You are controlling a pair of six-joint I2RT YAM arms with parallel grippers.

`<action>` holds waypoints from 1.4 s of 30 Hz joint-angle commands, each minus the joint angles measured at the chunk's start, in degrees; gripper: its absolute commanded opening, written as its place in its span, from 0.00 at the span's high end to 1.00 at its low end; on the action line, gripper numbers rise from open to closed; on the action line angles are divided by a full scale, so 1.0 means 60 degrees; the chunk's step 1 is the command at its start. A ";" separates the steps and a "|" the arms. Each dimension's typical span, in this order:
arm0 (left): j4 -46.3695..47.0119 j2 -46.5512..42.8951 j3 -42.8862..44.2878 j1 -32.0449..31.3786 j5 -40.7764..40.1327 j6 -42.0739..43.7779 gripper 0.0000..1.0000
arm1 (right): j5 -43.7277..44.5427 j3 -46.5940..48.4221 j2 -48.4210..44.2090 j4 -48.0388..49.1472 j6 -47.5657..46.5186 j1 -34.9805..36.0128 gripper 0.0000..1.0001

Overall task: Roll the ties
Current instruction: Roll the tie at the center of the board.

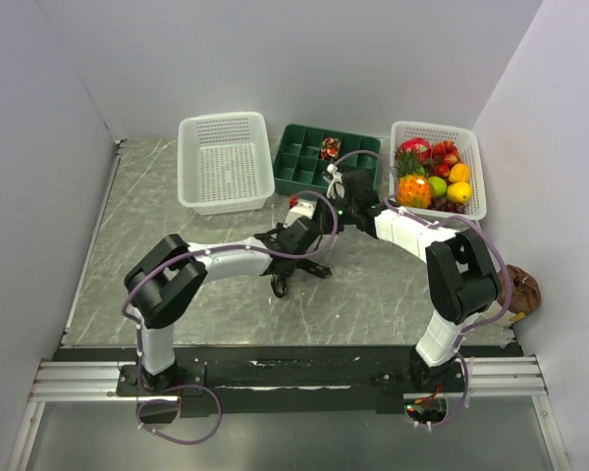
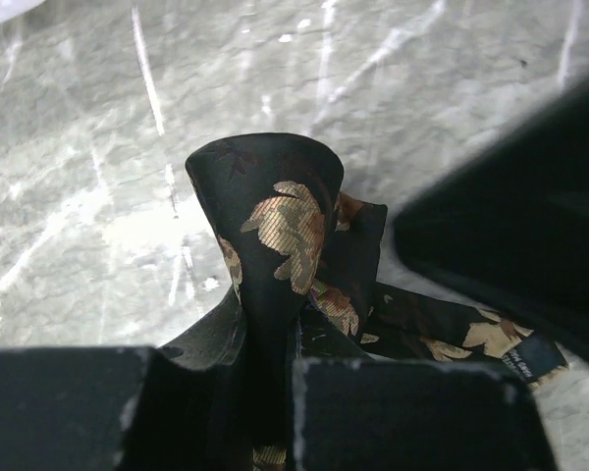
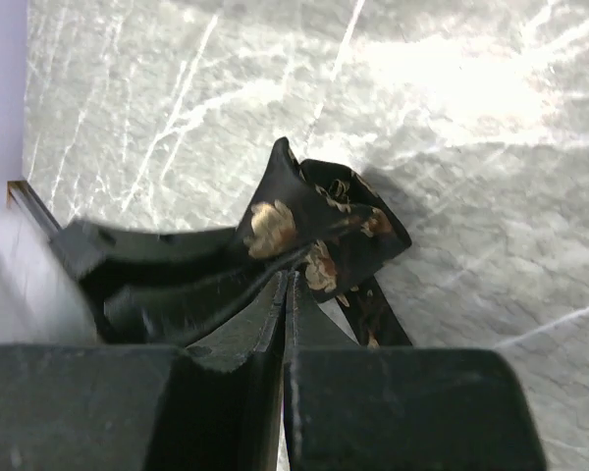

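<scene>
You are looking at a grey, white-veined marbled bench (image 1: 157,206) closed in by plain white walls (image 1: 294,59) at the back and on both sides; light glares pale off the stone in both wrist views; a metal rail (image 1: 79,378) runs along the near edge, under the arm bases. Along the far edge stand three things in a row: a white mesh basket (image 1: 226,120) on the left, a green compartment tray (image 1: 294,162) in the middle, and a second white basket (image 1: 476,177) of bright fruit (image 1: 432,182) on the right, close to the side wall; a small reddish rolled tie (image 1: 330,148) sits in one of the tray's rear compartments. Both arms reach in to meet near the middle of the bench, just in front of the tray. Your left gripper (image 2: 270,368) is clamped on the tie (image 2: 275,226), black cloth with tan leaf marks, which stands up from between its fingers in a curled fold above the stone; the rest trails down to the right. Your right gripper (image 3: 285,285) has its jaws all but together, empty, just above the same bunched cloth; from above, a dark end of it hangs onto the bench below the two grippers.
</scene>
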 commanded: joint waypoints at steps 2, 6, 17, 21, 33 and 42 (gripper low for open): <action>-0.1344 0.0747 0.0942 -0.0636 -0.1506 0.0018 0.99 | -0.0208 -0.0212 -0.0328 0.0176 -0.0018 -0.0109 0.95; -0.1507 0.0894 0.1250 -0.0797 -0.1902 0.0106 0.99 | -0.0077 -0.0563 -0.0387 0.0000 -0.0033 -0.0167 0.96; -0.1727 0.1158 0.1529 -0.1031 -0.2372 0.0135 0.99 | -0.0253 -0.1150 0.0462 0.0306 0.0113 -0.0036 0.97; -0.1771 0.0982 0.1587 -0.1076 -0.2444 0.0077 0.99 | -0.0150 -0.1019 0.1032 0.0527 0.0231 0.0242 0.97; -0.1595 0.0060 0.0959 -0.1076 -0.2518 0.0121 0.99 | -0.0194 0.0444 0.2643 0.0982 0.0729 0.1253 0.98; -0.1316 -0.0440 0.0503 -0.1076 -0.2576 -0.0040 0.99 | -0.1364 0.0991 0.3364 0.2210 0.1386 0.1415 0.98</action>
